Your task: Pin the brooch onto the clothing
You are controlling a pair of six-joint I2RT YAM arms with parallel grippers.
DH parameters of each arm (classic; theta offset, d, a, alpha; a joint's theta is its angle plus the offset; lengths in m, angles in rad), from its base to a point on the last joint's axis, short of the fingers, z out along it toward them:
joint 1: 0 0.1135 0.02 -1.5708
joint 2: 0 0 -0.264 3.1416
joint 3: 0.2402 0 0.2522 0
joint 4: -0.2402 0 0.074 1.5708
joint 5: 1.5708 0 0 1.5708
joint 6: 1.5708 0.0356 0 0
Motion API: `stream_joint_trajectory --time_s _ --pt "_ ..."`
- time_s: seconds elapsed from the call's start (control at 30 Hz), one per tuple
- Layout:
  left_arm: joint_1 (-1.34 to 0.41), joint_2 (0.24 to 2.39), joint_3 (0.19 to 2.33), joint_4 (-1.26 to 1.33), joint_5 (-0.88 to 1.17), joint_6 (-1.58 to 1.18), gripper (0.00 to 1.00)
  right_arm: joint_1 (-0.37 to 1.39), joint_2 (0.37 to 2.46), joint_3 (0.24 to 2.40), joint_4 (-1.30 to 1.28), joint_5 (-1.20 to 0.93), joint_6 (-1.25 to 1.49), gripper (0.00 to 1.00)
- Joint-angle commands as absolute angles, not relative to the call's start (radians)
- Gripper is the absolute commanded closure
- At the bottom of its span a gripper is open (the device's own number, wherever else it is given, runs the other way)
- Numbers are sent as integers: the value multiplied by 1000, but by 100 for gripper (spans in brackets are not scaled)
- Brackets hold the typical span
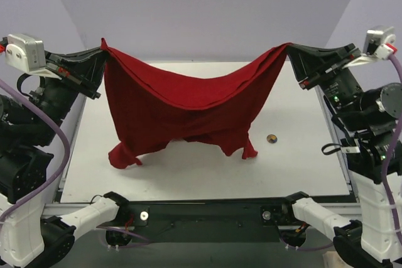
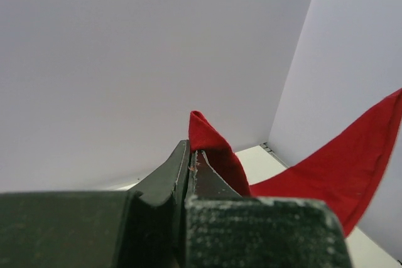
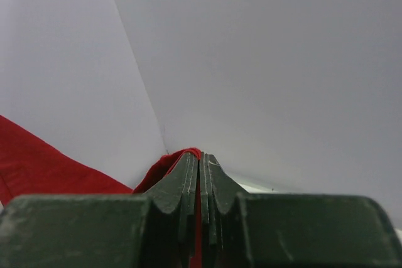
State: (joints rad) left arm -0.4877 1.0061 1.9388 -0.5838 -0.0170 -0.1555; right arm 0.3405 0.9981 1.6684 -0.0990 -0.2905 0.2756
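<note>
The clothing (image 1: 182,111), a red T-shirt, hangs stretched in the air between my two grippers, sagging in the middle, its lower folds touching the white table (image 1: 301,174). My left gripper (image 1: 103,51) is shut on its upper left corner; in the left wrist view the clothing (image 2: 210,145) sticks out past the left gripper (image 2: 190,152). My right gripper (image 1: 290,49) is shut on the upper right corner; the clothing (image 3: 169,161) shows between the pressed fingers of the right gripper (image 3: 200,158). The brooch (image 1: 272,138), a tiny round orange and dark badge, lies on the table right of the shirt's hanging hem.
Grey walls (image 1: 201,10) close the back and sides of the table. A black rail (image 1: 207,214) with the arm bases runs along the near edge. Both arms stand at the table's left and right sides.
</note>
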Motion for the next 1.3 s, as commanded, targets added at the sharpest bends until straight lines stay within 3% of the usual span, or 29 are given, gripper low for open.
stream_joint_trajectory --time_s 0.0,0.33,0.43,0.67,0.83,0.9,0.93,1.03,1.13,1.27 --pt "-482 1031 2000 -604 -31 -124 100 341 980 1690 -8 -314 285 100" --pt "-411 1199 2034 -572 -235 -113 100 331 1155 1776 3 -282 259 100" --pt "-338 1280 2042 -543 -125 -159 100 307 1253 1822 5 -302 279 100" --pt "122 1492 2065 -355 320 -495 100 126 1550 2055 55 -508 489 100" --pt "182 1761 2441 -356 376 -568 100 78 1834 2465 87 -512 560 100" --pt "193 1889 2598 -377 377 -577 100 75 1902 2538 119 -456 555 100" --pt "196 1920 2690 -374 377 -584 100 72 1902 2517 194 -428 558 100" --pt "213 1870 2558 -200 367 -633 100 69 1872 2470 270 -327 536 100" --pt "215 1871 2604 -181 347 -618 100 64 1836 2451 275 -273 488 100" --pt "210 1797 2482 -203 366 -589 100 55 1700 2176 340 -278 489 100"
